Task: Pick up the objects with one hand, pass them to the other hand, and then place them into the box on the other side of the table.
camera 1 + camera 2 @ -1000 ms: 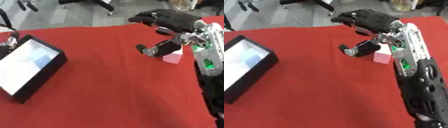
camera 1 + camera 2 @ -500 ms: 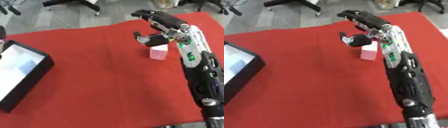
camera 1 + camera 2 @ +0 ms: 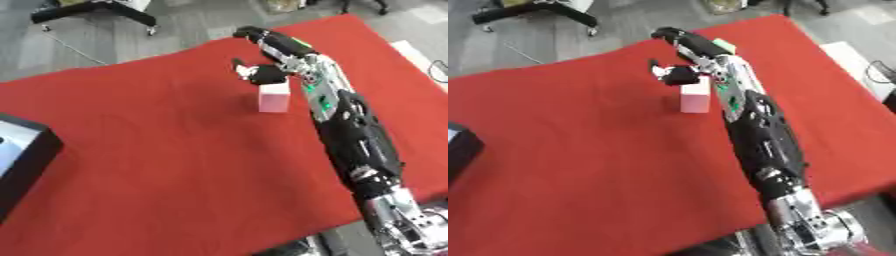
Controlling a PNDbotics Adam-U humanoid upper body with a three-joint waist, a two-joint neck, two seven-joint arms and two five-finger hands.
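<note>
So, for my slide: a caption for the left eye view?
Right hand over pink block on red table.

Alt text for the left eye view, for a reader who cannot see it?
The robot's right hand reaches over a pale pink block standing on the red tablecloth, its fingers extended above the block. A black box sits at the left edge.

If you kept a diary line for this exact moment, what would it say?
right hand: open, above pink block | block: upright on red cloth, not lifted | box: far left edge | left hand: unseen
</note>
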